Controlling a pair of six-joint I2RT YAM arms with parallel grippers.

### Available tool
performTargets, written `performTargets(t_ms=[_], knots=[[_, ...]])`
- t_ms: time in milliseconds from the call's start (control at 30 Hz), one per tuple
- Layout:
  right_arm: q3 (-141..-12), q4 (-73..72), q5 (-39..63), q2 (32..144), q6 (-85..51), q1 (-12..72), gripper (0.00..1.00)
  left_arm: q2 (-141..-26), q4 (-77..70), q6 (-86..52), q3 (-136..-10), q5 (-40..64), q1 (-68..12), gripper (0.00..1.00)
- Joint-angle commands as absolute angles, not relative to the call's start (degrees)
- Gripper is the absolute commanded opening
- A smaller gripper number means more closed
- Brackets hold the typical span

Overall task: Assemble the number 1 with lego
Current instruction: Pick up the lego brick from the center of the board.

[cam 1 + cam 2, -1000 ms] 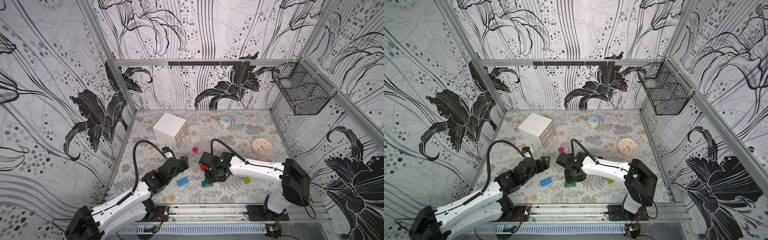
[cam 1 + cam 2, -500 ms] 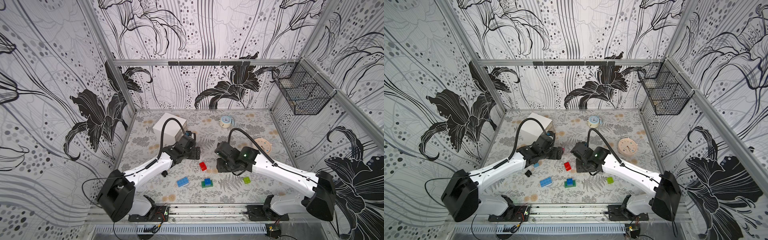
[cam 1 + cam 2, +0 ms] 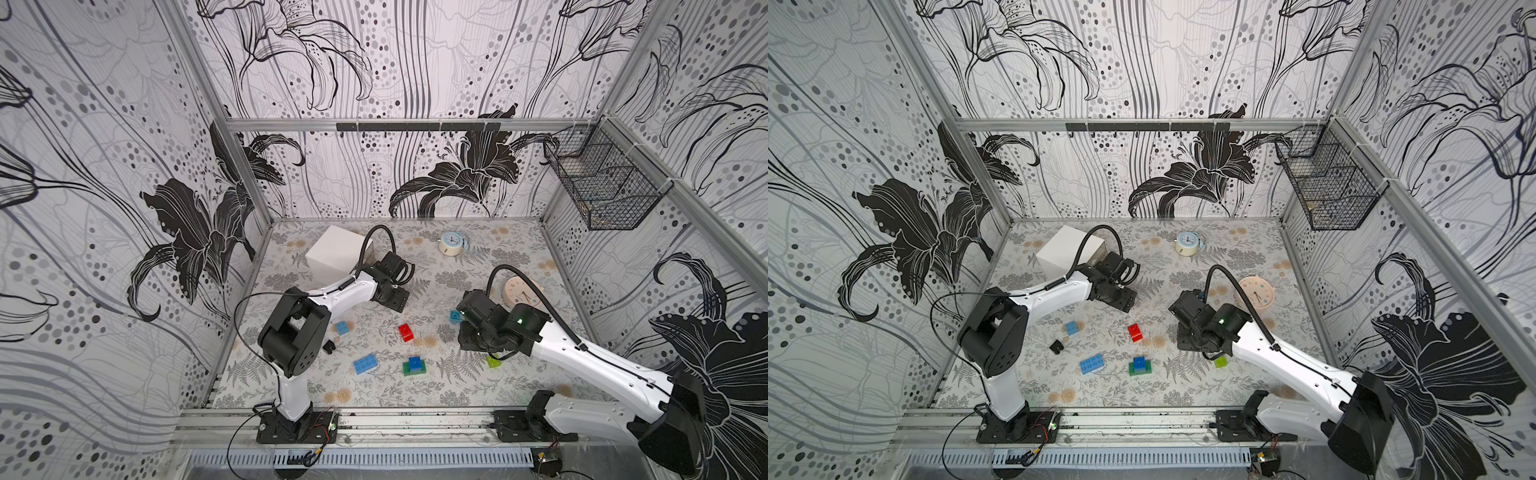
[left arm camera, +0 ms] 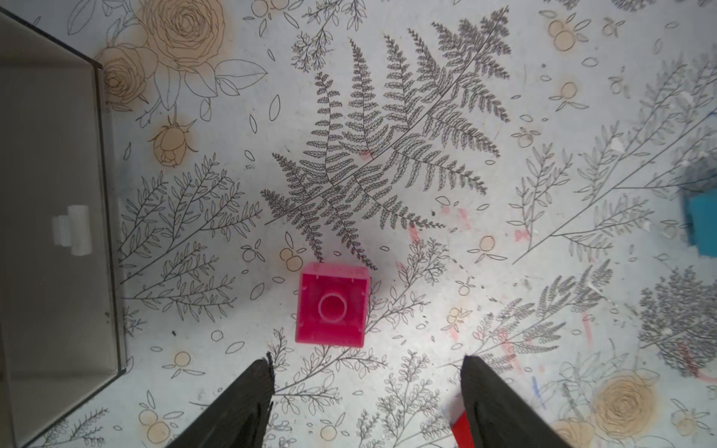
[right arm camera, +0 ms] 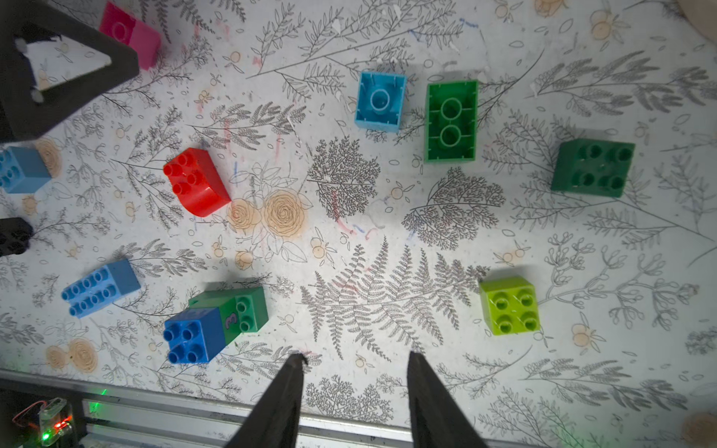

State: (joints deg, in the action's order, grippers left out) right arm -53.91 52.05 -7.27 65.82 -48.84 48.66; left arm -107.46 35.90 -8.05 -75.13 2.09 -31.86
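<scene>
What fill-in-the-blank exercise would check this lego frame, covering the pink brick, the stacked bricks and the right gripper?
1. The pink brick lies in front of the open left gripper with its studs facing ___.
2. The blue square brick sits on a green brick printed with the numeral ___.
3. The right gripper is open and holds ___.

Missing words: down; 3; nothing.

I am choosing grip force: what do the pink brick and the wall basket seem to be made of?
The pink brick: probably hard moulded plastic, slightly glossy; thin walls, hollow underside with a round tube. The basket: apparently dark metal wire, perhaps coated; a thin rigid see-through grid.
</scene>
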Motion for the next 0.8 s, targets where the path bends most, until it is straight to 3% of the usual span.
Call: performTargets(t_ms=[0,567,767], knots=[[-53.25,52.28,-7.0,66.47,-50.0,48.34,0.46,-110.23,38.43,-4.28,-78.91,3.99,-30.12,0.74],[-53.49,50.21,-5.63,69.42,-49.04,48.25,0.43,-118.33,41.91,-0.27,-85.36,4.91,-28.94,0.51],[-54.64,48.89,-6.49,69.78,-48.12,48.25,0.42,-119.27,43.15,0.28,-86.6,6.64,-28.89,0.3]])
